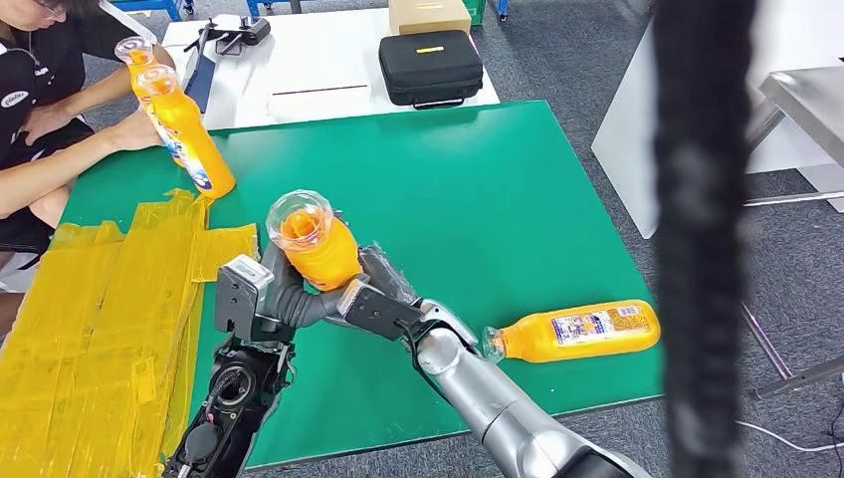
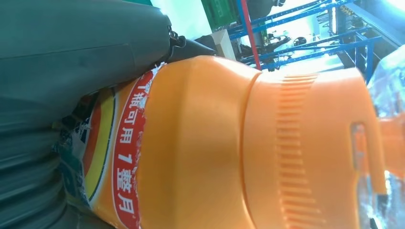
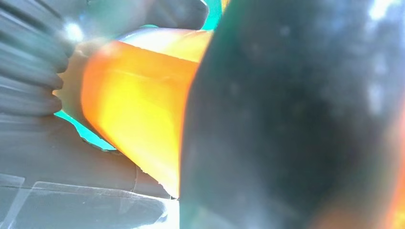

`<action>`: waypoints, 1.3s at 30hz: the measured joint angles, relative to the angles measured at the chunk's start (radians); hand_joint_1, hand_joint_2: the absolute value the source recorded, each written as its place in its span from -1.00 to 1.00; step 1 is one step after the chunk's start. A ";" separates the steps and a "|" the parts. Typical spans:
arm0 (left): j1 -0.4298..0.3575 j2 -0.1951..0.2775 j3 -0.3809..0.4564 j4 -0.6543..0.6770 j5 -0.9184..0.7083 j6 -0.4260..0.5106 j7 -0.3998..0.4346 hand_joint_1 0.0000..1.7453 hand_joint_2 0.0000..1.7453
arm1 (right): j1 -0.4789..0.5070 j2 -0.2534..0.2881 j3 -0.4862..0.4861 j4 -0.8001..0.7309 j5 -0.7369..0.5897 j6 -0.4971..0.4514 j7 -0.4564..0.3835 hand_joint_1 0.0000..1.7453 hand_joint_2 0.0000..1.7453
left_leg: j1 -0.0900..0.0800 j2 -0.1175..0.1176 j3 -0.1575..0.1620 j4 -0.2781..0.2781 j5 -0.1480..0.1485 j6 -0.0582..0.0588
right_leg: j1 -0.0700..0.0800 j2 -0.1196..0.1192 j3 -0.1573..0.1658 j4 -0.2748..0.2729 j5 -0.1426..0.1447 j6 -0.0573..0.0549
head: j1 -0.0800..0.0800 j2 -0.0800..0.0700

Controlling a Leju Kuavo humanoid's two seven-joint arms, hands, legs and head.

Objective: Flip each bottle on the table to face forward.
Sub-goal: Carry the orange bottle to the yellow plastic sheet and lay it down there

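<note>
Opaque orange plastic forms the held bottle (image 1: 316,242), which both robot hands carry above the green table (image 1: 468,189), near the middle of its near edge, the clear cap tipped up toward the head camera. The left robot hand (image 1: 284,299) wraps its body from one side and the right robot hand (image 1: 373,294) presses against the other, so the bottle sits clamped between them; the left wrist view shows the label (image 2: 122,157) up close. The step in hand looks like the turning of this bottle; next it likely needs rotating until the label faces forward, then standing on the table. A second bottle (image 1: 582,331) lies on its side by the table's near right corner, just beyond the right arm, untouched. A person at the far left corner steadies two more bottles (image 1: 184,124).
</note>
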 joint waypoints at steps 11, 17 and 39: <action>-0.003 0.002 0.006 -0.002 0.029 0.003 -0.005 1.00 1.00 | 0.001 0.002 0.006 0.000 0.000 -0.046 -0.008 -0.96 0.00 | 0.000 0.000 0.000 0.000 0.000 0.000 | 0.000 0.000 0.000 0.000 0.000 0.000 | 0.000 0.000; -0.008 0.003 0.066 -0.022 0.032 0.070 -0.009 1.00 1.00 | 0.042 -0.025 0.006 -0.124 0.031 -0.056 0.063 -1.00 -1.00 | 0.000 0.000 0.000 0.000 0.000 0.000 | 0.000 0.000 -0.001 0.000 0.000 0.000 | 0.000 0.000; -0.034 0.098 0.383 0.185 -0.892 0.561 0.134 1.00 1.00 | 0.241 -0.246 -0.115 -0.577 -0.161 0.123 0.245 -1.00 1.00 | 0.000 -0.001 -0.001 0.000 0.000 0.000 | 0.000 0.000 -0.001 0.000 0.000 0.000 | 0.000 0.000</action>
